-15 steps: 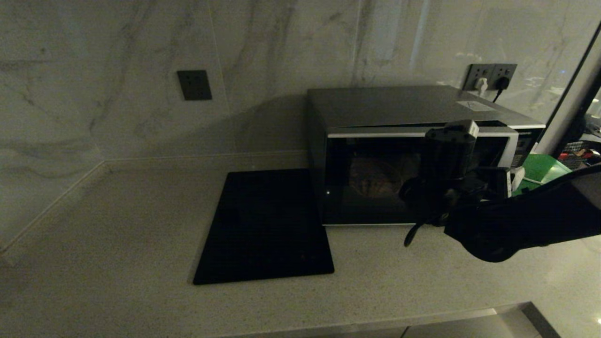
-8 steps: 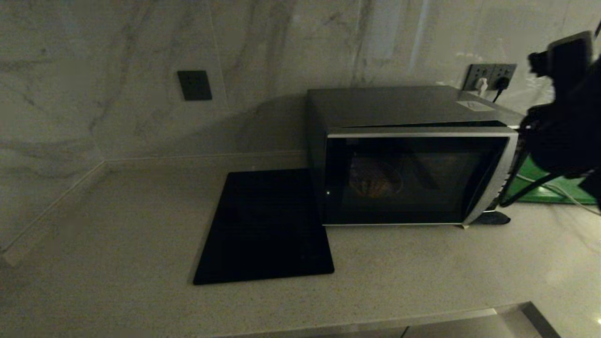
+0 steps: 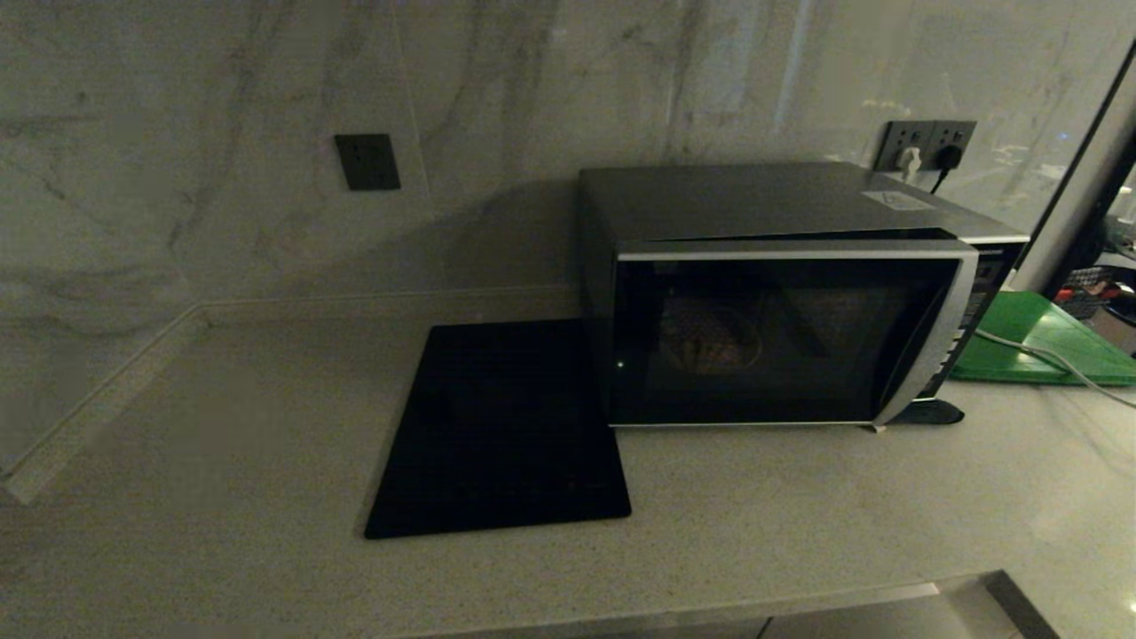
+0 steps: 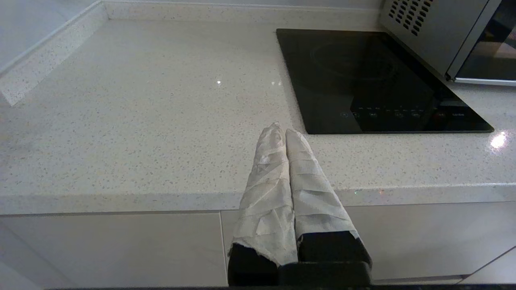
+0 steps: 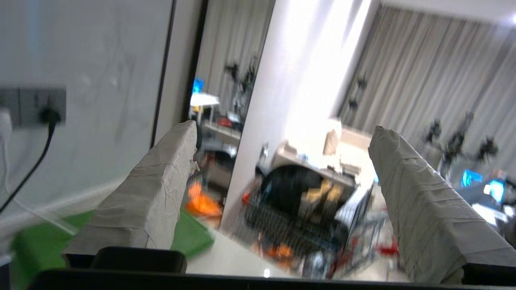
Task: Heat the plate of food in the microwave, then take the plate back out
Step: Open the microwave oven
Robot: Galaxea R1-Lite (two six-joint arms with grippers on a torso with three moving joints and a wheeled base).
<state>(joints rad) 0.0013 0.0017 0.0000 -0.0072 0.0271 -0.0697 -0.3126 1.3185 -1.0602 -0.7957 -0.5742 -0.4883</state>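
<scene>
Sitting inside the microwave (image 3: 781, 293), behind its dark glass door, the plate of food (image 3: 710, 344) is seen dimly toward the hinge side of the cavity. The curved handle (image 3: 932, 346) runs upright down the door's right edge, just beside the green board (image 3: 1038, 342). The right gripper (image 5: 282, 161), fingers spread wide and empty, is pointed away toward the room beyond the counter end, so the handle is judged to lie behind it. The left gripper (image 4: 287, 139), fingers pressed together, is parked before the cooktop (image 3: 506, 426), well apart from the handle; the right arm's side is judged nearer.
</scene>
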